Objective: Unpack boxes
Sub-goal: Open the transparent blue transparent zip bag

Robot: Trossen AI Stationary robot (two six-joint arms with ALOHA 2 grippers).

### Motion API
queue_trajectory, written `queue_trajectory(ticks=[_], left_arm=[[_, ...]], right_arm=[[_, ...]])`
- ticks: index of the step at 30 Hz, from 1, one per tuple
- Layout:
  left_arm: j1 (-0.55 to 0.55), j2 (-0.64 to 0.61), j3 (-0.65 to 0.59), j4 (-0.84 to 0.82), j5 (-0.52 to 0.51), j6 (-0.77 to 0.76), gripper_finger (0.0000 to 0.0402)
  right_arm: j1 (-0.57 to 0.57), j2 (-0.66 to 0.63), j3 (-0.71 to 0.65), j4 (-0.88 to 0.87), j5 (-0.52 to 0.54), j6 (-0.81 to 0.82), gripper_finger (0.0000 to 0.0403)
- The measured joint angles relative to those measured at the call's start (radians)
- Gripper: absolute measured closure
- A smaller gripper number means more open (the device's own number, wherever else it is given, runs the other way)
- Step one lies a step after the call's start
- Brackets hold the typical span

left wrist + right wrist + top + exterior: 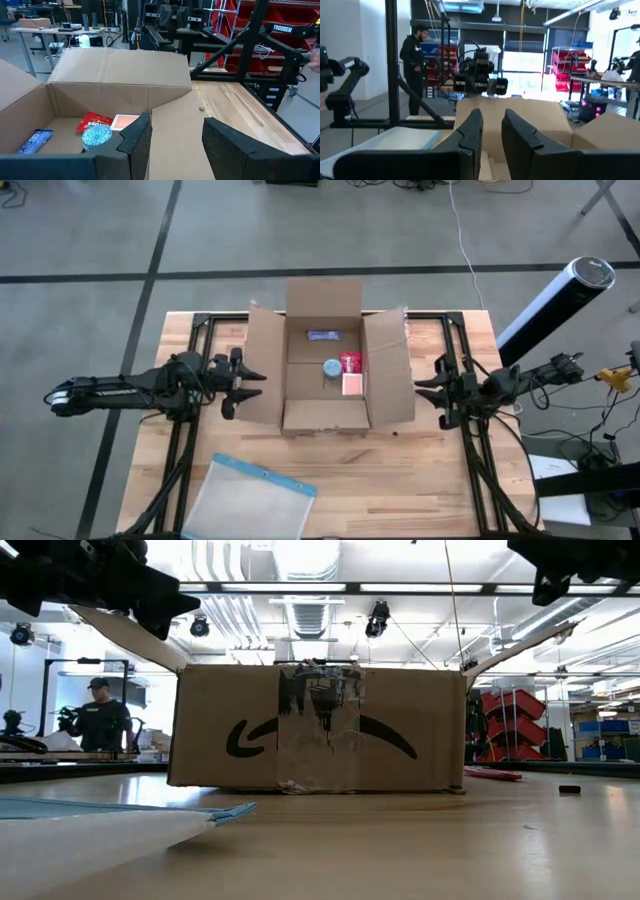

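An open brown cardboard box [325, 370] stands in the middle of the table with its flaps spread outward. Inside lie a blue bar [34, 141], a round blue item [96, 137], a red packet [93, 120] and a pink card [125, 121]. My left gripper [243, 390] hangs open at the outer side of the left flap [262, 365], above table height. The box's near flap [175, 132] shows between its fingers. My right gripper [432, 402] is open outside the right flap [388, 365], apart from it. My left gripper hangs level at the box's left side, fingers pointing toward the table's right. Its fingers [137, 137] overlap the cardboard's edge in the wrist view. Whether they touch the left flap or the near flap, I cannot tell.
A clear plastic pouch with a blue edge [250, 495] lies on the table near the front left. A small red tool [490, 774] and a small black piece [569, 789] lie to the box's right. People stand in the room beyond.
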Motion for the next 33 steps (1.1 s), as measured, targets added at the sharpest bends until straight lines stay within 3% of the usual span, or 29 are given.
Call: queue_trajectory(ticks=[3,8,13,15,27,33], left_arm=[[0.0,0.004,0.0,0.0,0.0,-0.01,0.0246],[0.0,0.014,0.0,-0.022,0.03,-0.169,0.0246],[-0.003,0.013,0.004,-0.018,0.345,-0.145,0.0246],[-0.007,0.013,0.004,-0.002,0.424,-0.145,0.0246],[-0.11,0.01,0.056,-0.01,0.416,0.019,0.0246],[-0.231,0.056,0.191,-0.123,0.259,0.133,0.0246]], right_arm=[[0.0,0.002,0.0,-0.004,0.0,0.012,0.0355],[0.0,0.006,0.0,-0.004,0.0,0.048,0.0346],[0.0,0.005,0.0,-0.004,0.0,0.124,0.0336],[0.0,0.006,0.0,-0.004,0.0,0.145,0.0333],[0.0,0.006,0.0,-0.008,0.0,0.165,0.0336],[0.0,0.016,0.0,-0.012,0.0,0.165,0.0351]])
